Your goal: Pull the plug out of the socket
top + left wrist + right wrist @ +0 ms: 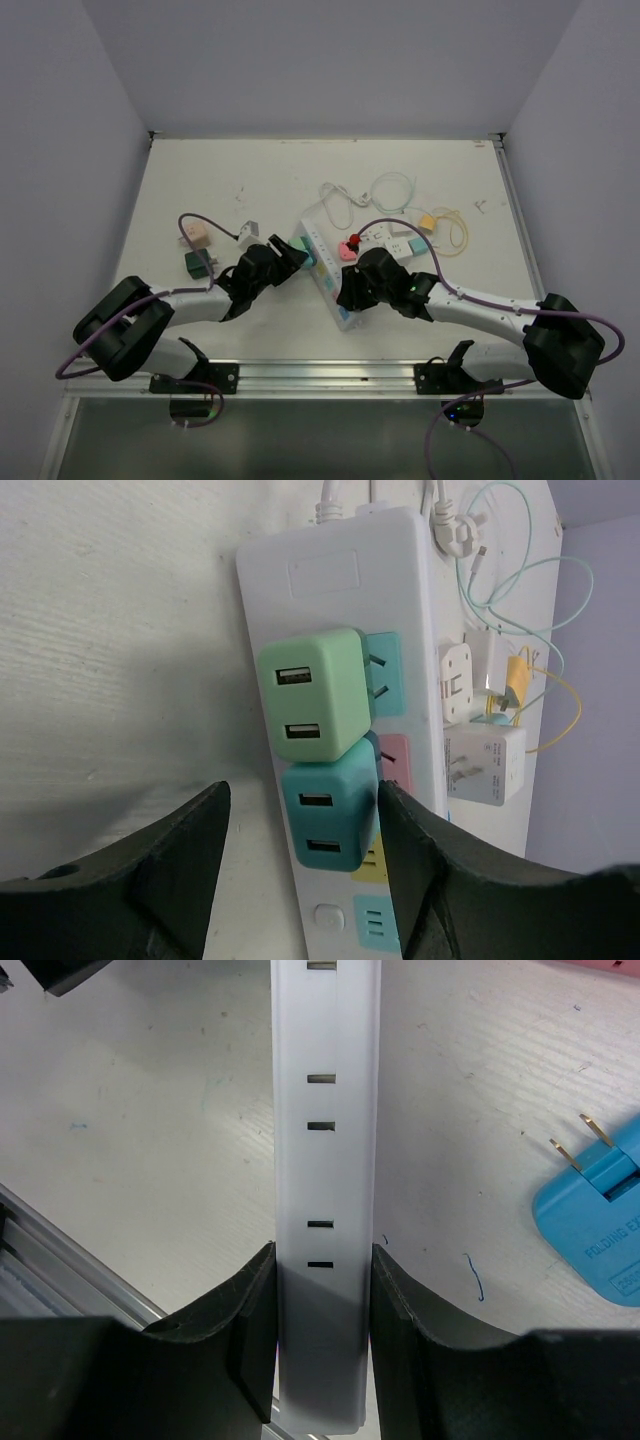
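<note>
1. Seeing the socket (326,268) lying diagonally mid-frame on the worktop (200,180) in the top view.
2. Right gripper (322,1300) is clenched on the socket's lower end, with both fingers pressed to its sides.
3. Left gripper (300,795) is released, with its fingers straddling the teal plug (328,815); I see a gap on its left side.
4. Teal plug and green plug (312,692) both sit seated in the socket, touching.

White table (200,180), scuffed. socket (318,243) lies diagonally at centre. Pink cube (197,235) and dark green cube (197,263) centre-left. Cable tangle (412,208) upper right of centre.
</note>
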Robot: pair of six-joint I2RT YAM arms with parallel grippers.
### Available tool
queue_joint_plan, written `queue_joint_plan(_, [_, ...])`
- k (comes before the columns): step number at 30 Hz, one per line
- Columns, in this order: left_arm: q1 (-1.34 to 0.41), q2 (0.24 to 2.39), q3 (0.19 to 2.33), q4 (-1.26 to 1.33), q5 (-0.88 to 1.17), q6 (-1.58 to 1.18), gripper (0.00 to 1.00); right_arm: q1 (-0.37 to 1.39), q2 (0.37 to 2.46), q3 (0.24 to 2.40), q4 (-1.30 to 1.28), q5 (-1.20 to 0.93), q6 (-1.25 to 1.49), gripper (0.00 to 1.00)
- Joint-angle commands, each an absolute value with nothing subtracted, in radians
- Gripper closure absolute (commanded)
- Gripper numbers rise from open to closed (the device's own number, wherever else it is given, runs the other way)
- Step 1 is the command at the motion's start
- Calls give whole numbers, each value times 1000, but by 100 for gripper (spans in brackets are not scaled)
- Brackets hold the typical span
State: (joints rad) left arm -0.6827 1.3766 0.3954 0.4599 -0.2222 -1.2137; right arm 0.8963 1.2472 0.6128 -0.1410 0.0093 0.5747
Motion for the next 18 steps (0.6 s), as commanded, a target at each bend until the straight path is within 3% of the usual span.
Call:
queue_joint_plan(1, [-670,1422,425,610,-157,-1189,37,896,1215,609,-132,11,572,100])
queue_joint_plan(11, [-670,1468,425,666,-98,-1230,71,897,1238,617,-115,3,569,97])
queue_joint_plan(12, [-670,1468,423,667,-89,-1232,76,896,1242,624,-115,3,568,84])
queue_joint_plan(14, [-670,1471,419,670,-77,-1238,81,897,1253,638,-114,3,558,67])
queue_joint_plan(15, [-670,1471,414,673,-74,-1241,83,896,1261,658,-118,5,558,53])
queue_joint_plan(18, [-670,1470,396,690,-64,-1253,89,897,1301,713,-133,15,551,41])
